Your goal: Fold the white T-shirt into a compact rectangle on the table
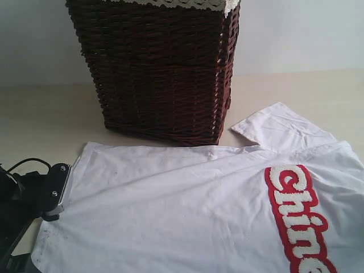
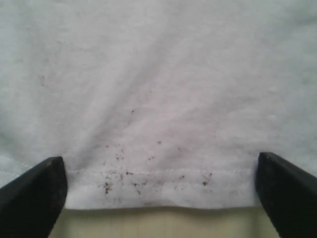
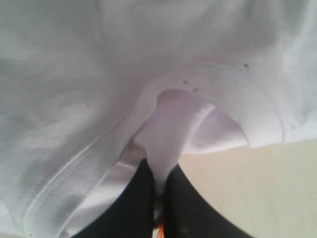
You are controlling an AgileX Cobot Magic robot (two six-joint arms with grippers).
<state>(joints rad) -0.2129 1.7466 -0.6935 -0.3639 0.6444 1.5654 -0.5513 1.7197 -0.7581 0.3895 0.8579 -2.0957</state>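
White T-shirt (image 1: 170, 205) is lying unfolded; left gripper (image 2: 158, 173) is gaping over hem (image 2: 163, 197), right gripper (image 3: 159, 171) is pinching sleeve.

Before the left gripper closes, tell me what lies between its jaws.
The dark-specked hem of the white T-shirt and a strip of table; left wrist view.

T-shirt (image 1: 187, 210) flat on counter (image 1: 51, 119), basket (image 1: 162, 74) behind.
Basket stands just behind shirt's far edge; left claw (image 2: 158, 196) at shirt's left hem.
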